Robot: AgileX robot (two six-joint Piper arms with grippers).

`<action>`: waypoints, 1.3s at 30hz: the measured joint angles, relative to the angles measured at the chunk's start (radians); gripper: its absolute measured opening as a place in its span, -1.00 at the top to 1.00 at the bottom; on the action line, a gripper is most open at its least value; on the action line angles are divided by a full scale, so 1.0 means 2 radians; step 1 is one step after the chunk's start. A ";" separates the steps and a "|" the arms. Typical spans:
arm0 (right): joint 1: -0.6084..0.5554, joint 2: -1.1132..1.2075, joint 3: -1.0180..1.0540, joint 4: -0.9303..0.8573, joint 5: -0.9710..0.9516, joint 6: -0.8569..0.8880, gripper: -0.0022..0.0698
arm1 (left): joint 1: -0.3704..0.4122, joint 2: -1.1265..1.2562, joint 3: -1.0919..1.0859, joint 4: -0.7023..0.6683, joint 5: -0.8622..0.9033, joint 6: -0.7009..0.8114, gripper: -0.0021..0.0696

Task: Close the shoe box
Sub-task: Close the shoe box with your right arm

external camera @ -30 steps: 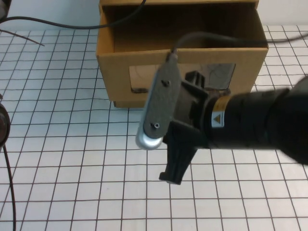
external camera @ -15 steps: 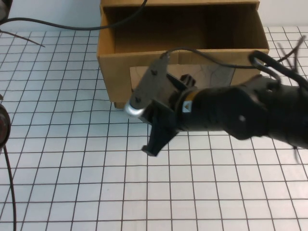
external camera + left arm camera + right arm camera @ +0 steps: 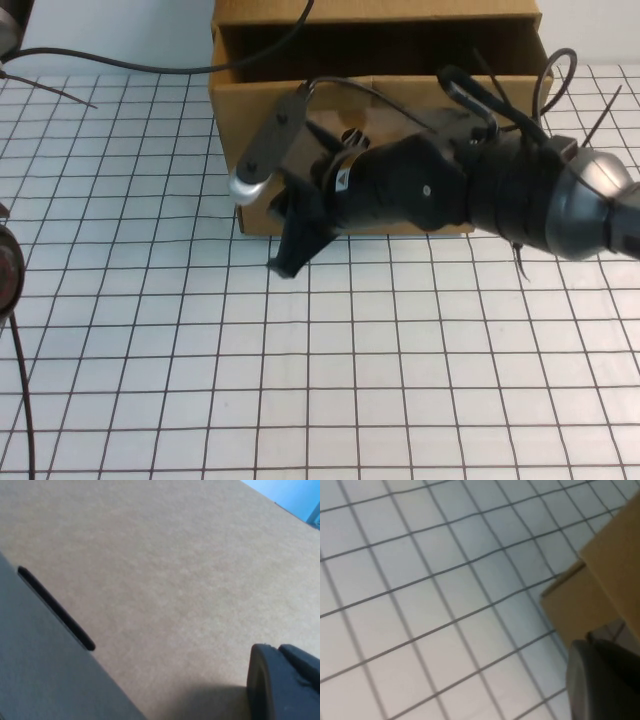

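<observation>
The brown cardboard shoe box [image 3: 226,130] stands at the back of the table, its drawer pulled partly out so a dark gap shows along its top. My right arm lies across the drawer's front and hides its window and pull tab. My right gripper [image 3: 286,260] is shut and empty, pointing down-left at the front's lower left corner. In the right wrist view the gripper [image 3: 602,682] sits beside the box corner [image 3: 615,570]. The left wrist view is filled with a cardboard face [image 3: 165,570] with a dark slot [image 3: 55,607], and my left gripper [image 3: 285,682] sits close against it.
The table [image 3: 300,380] is a white surface with a black grid. A black cable [image 3: 100,66] runs from the far left to the box top. A dark round object [image 3: 8,272] sits at the left edge. More cables [image 3: 555,75] loop off the right arm.
My right arm has swung left and toward the box, its gripper moving from mid-table to the drawer's lower left corner. The drawer front has slid back and the open gap is narrower.
</observation>
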State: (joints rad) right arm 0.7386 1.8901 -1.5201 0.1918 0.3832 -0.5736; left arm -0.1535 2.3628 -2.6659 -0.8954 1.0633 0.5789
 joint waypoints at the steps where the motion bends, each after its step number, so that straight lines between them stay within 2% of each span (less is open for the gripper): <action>1: -0.004 0.003 -0.005 0.000 0.000 0.000 0.97 | 0.000 0.000 0.000 0.000 0.000 0.000 0.95; 23: -0.062 0.095 -0.140 0.001 0.013 0.000 0.97 | 0.000 0.000 0.000 -0.001 0.001 0.011 0.95; 39: -0.086 0.133 -0.238 0.072 0.107 -0.024 0.98 | 0.000 0.000 0.000 -0.002 -0.001 0.013 0.95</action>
State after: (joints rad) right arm 0.5676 2.1555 -1.9959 0.3348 0.5971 -0.6217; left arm -0.1535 2.3628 -2.6659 -0.9003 1.0620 0.6047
